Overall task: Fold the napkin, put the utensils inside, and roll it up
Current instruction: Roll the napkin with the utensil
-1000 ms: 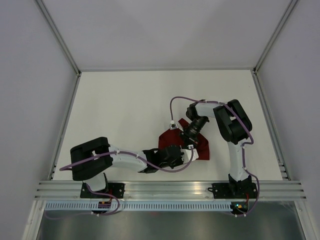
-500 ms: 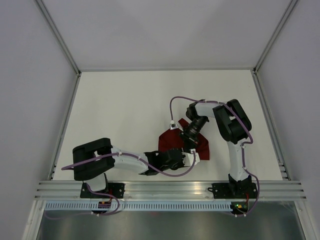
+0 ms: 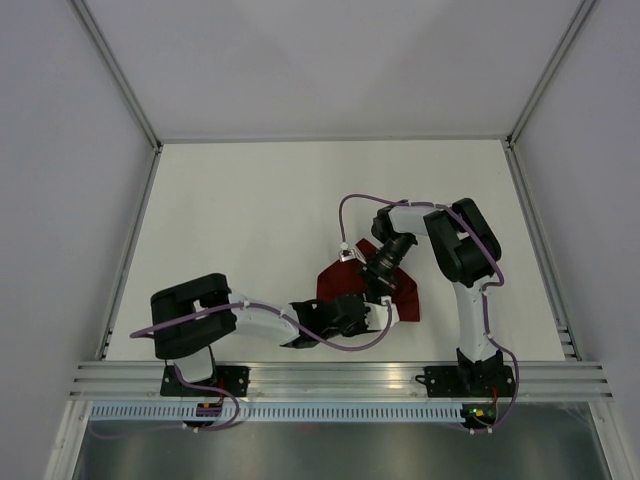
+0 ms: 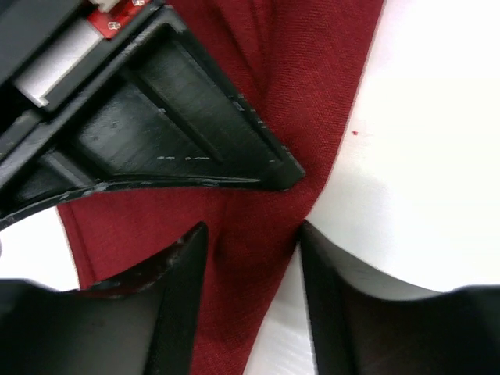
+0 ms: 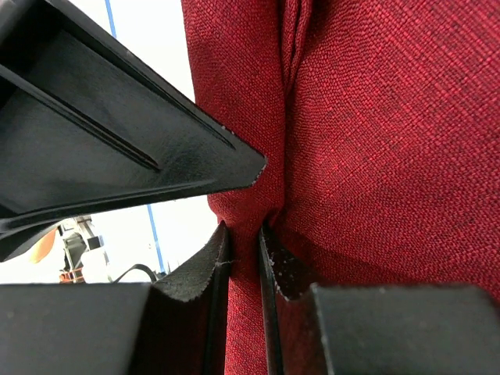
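The napkin (image 3: 406,294) is a dark red cloth lying bunched on the white table between both arms. My right gripper (image 3: 376,279) comes down on it from behind. In the right wrist view that gripper (image 5: 244,230) is shut on a raised fold of the napkin (image 5: 391,156), with cloth squeezed between the pads. My left gripper (image 3: 364,308) sits at the napkin's near edge. In the left wrist view its fingers (image 4: 183,273) stand apart over a narrow tongue of the napkin (image 4: 312,62), so the left gripper (image 4: 254,228) is open and grips nothing. The utensils are out of view.
The white table (image 3: 250,220) runs back to grey walls on three sides. An aluminium rail (image 3: 340,378) carries both arm bases along the near edge. A purple cable (image 3: 350,205) loops above the right wrist.
My left gripper's jaws have spread wider and let the cloth lie loose between them. The left arm has shifted slightly right. The right gripper keeps its pinch in the same place.
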Action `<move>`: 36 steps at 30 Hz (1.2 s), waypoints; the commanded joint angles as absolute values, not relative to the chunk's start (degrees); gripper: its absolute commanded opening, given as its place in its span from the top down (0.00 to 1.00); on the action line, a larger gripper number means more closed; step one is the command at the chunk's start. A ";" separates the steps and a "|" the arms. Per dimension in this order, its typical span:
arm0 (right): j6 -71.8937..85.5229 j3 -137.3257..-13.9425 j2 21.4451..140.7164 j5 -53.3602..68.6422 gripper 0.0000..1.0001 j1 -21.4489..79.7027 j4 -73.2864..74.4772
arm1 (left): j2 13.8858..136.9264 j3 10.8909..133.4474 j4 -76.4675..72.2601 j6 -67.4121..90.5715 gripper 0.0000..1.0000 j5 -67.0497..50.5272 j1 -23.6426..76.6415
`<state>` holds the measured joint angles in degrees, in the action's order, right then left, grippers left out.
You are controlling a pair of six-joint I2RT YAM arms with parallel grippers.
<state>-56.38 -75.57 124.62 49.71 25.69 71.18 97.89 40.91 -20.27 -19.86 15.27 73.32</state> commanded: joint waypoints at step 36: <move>-34.98 -72.25 98.98 54.57 0.41 8.45 41.92 | 110.74 40.78 -19.33 3.51 0.98 -28.18 58.81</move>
